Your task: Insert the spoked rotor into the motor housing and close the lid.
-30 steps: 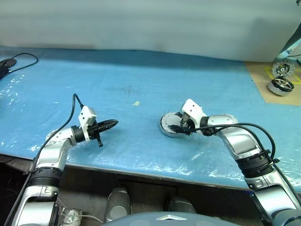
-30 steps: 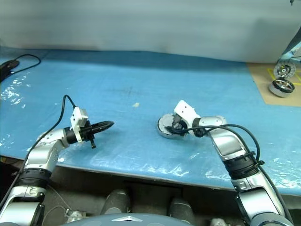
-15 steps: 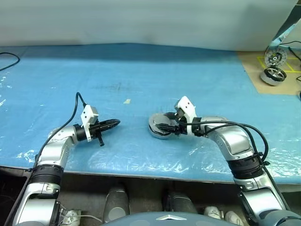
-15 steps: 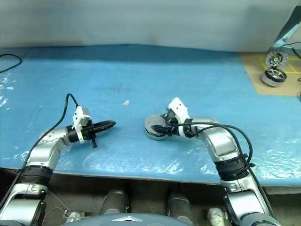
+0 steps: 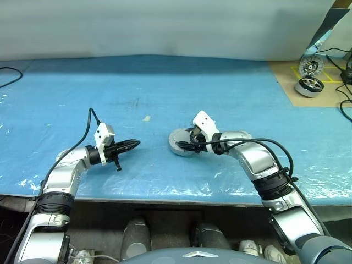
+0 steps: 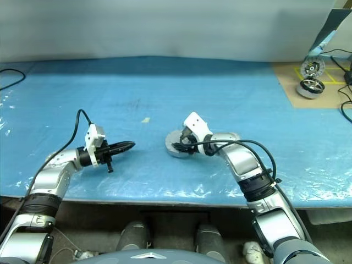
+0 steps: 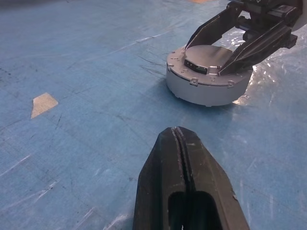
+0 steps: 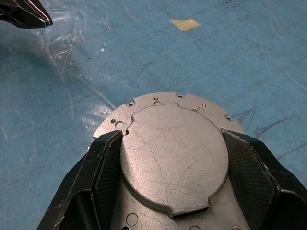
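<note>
The motor housing [image 5: 181,143] stands on the table [image 5: 220,93], which is covered with blue plastic film, a little nearer to the front edge than to the far edge and close to the middle of its width. The lid [image 8: 173,154] is down on the housing, with its plain silver outer face upward. The right arm reaches forward and bends inward at the elbow, so that the right gripper [image 5: 186,145] points toward the left side of the table and slightly downward. Its two black fingers [image 8: 103,167] are spread wide and sit on both sides of the raised round plate of the lid, touching its edge. The left arm is bent and low over the front left part of the table, and the left gripper [image 5: 131,144] points almost level toward the housing, well apart from it. Its fingers are pressed together and hold nothing. A small beige scrap [image 5: 146,118] lies on the film farther from the front edge. At the far right corner, two other motor parts [image 5: 308,77] stand on a brown board.
</note>
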